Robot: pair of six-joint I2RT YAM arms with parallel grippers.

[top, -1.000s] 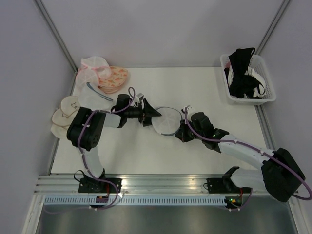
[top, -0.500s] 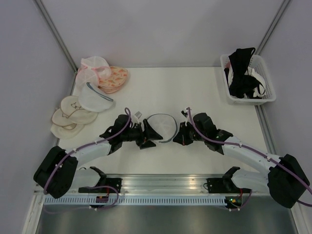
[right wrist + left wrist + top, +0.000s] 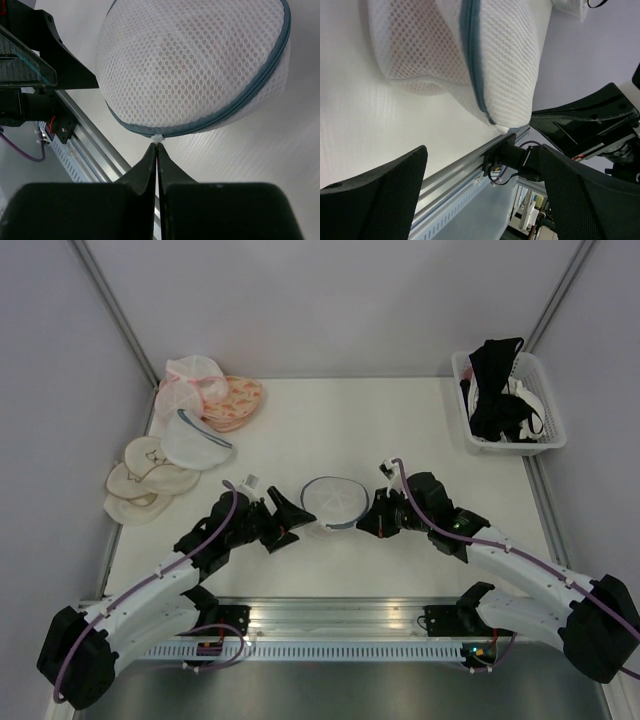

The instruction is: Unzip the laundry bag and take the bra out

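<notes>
The laundry bag, a white mesh dome with a grey-blue zipper rim, is held up over mid-table between both arms. My right gripper is at its right edge; in the right wrist view the gripper is shut on the small white zipper pull under the bag. My left gripper stands open just left of the bag, touching nothing. In the left wrist view the gripper is empty, with the bag beyond its fingers. The bra is hidden inside; only a faint pink tint shows through the mesh.
A white basket of black bras stands at the back right. At the back left lie a pink mesh pouch, an orange patterned bra, another white mesh bag and cream cups. A metal rail runs along the near edge.
My left arm swung toward the near edge, and its gripper opened wider and drew back left from the bag. The bag shifted slightly nearer. The right gripper stayed shut at the rim.
</notes>
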